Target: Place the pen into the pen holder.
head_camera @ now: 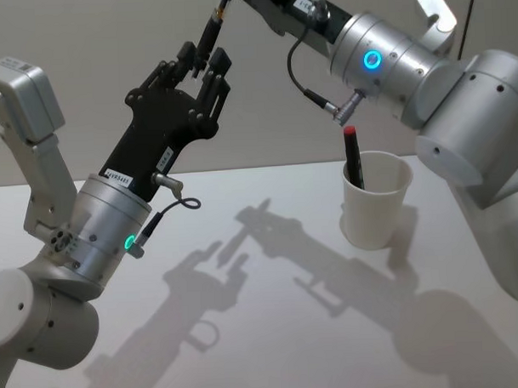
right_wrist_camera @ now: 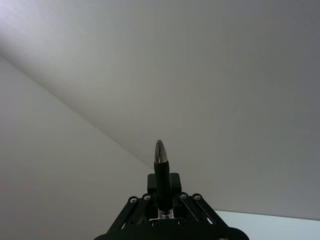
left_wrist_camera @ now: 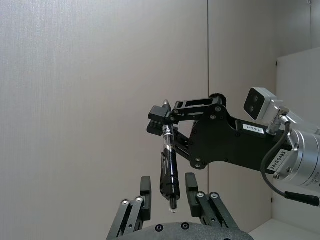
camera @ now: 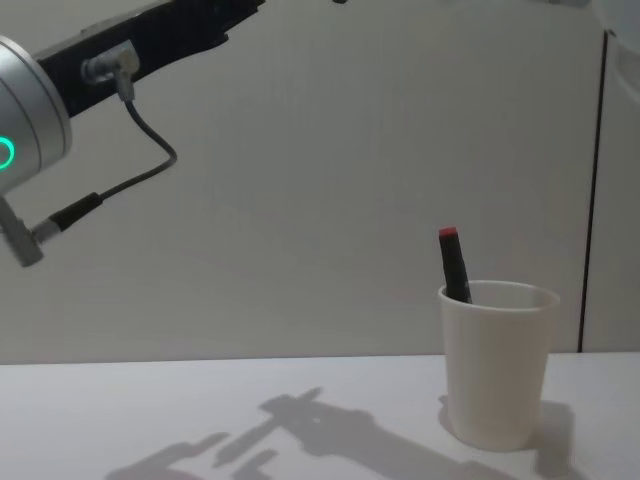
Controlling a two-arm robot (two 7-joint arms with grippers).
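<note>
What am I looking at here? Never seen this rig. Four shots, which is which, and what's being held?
It's a two-armed robot with a gripper on each arm. The head view looks down from the robot's head, and the chest view looks across the table from lower down. The other two come from cameras on the wrists.

On the table stands a white cup, the pen holder, with a dark red-capped pen already leaning inside.

The right gripper is raised high above the table and shut on a second, black pen, which hangs down from it. The right wrist view looks along that pen to its silver tip.

The left gripper is raised too, open, its fingers either side of the pen's lower end without gripping it. It looks like a handover.
</note>
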